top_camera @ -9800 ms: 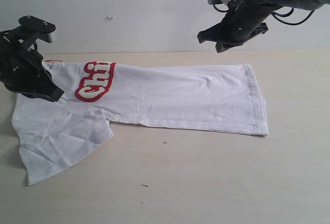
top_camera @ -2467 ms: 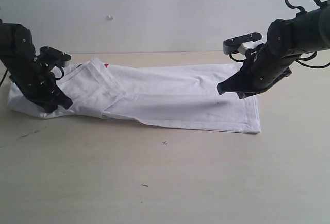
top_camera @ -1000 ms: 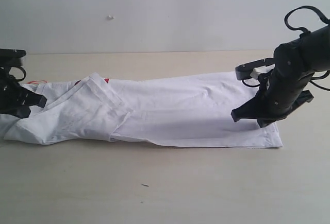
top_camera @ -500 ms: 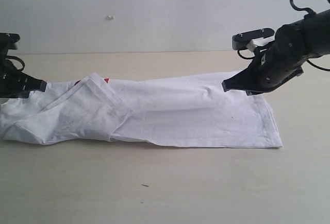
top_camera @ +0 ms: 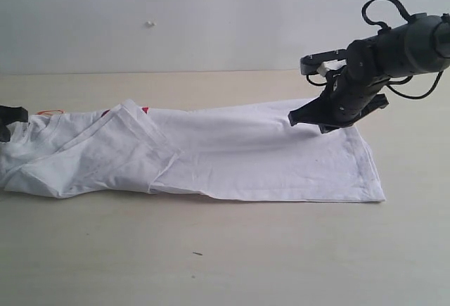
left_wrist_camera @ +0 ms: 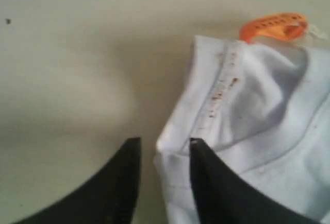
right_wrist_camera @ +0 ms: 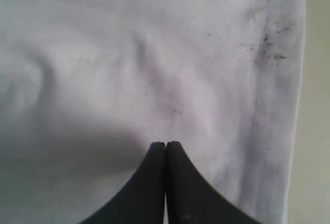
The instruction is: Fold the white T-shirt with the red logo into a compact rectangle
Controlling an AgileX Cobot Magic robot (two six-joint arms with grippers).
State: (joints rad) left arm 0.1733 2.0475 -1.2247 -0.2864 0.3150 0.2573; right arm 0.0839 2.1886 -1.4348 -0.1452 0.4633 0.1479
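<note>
Fingers (left_wrist_camera: 124, 183) of left gripper (left_wrist_camera: 164, 149) apart, straddling a folded edge of white T-shirt (top_camera: 246, 151) near its orange neck tag (left_wrist_camera: 273, 26); not clamped on it. At the hem end, right gripper (right_wrist_camera: 165, 149) has tips pressed together over the cloth, nothing visible between them. Shirt lies on tan table (top_camera: 246, 257), folded into a long strip. Long axis runs left-right in exterior view: collar left, hem right. Only a sliver of red logo (top_camera: 144, 109) shows past the fold.

Matt cloth on a matt table (top_camera: 211, 264)
Now the white T-shirt (top_camera: 246, 155) shows soft, creased fabric; table pale, faintly grained; right pincer (right_wrist_camera: 165, 144) smooth black.
</note>
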